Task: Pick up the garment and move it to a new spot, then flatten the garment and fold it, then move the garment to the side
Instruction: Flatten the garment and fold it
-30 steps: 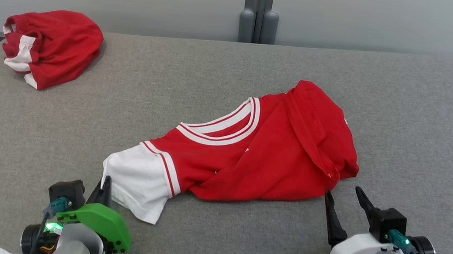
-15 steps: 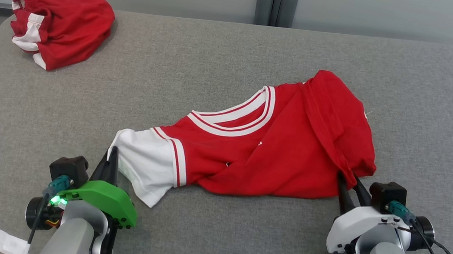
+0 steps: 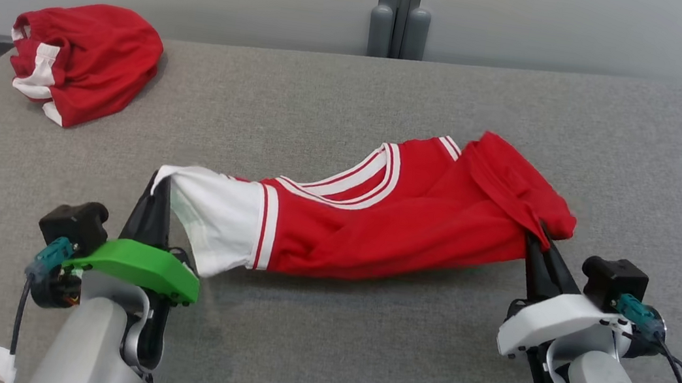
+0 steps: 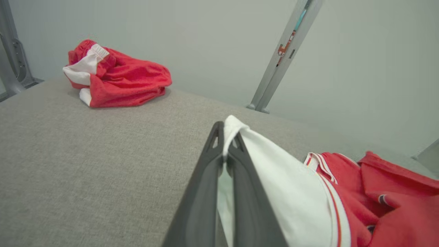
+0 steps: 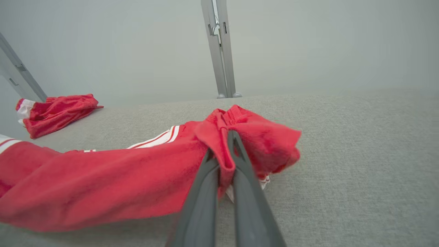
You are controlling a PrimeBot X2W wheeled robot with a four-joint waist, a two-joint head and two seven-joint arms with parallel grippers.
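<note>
Two pincers carry the red jersey (image 3: 402, 226) between them in the head view. The left pincer (image 3: 156, 184) is clamped on the tip of the white sleeve (image 3: 215, 221), and the right pincer (image 3: 535, 240) is clamped on a bunch of red cloth at the other end. The jersey is slung over the middle of the grey desk (image 3: 294, 343), sagging at its near edge. We cannot tell whether it touches the surface. A second red garment (image 3: 84, 62) lies bundled at the far left corner, well apart.

In the left wrist view, the dark fingers (image 4: 202, 178) meet with white fabric pinched at their tips and trailing down between them.

In the right wrist view, the fingers (image 5: 199, 199) are closed on a thick red fold, with loose cloth flopping beyond it.

We judge the jersey light, limp and easily twisted, so it will droop wherever it is unsupported. The right grip seems to gather several layers. For flattening, we would sooner hold single-layer corners at the hem or shoulders.
</note>
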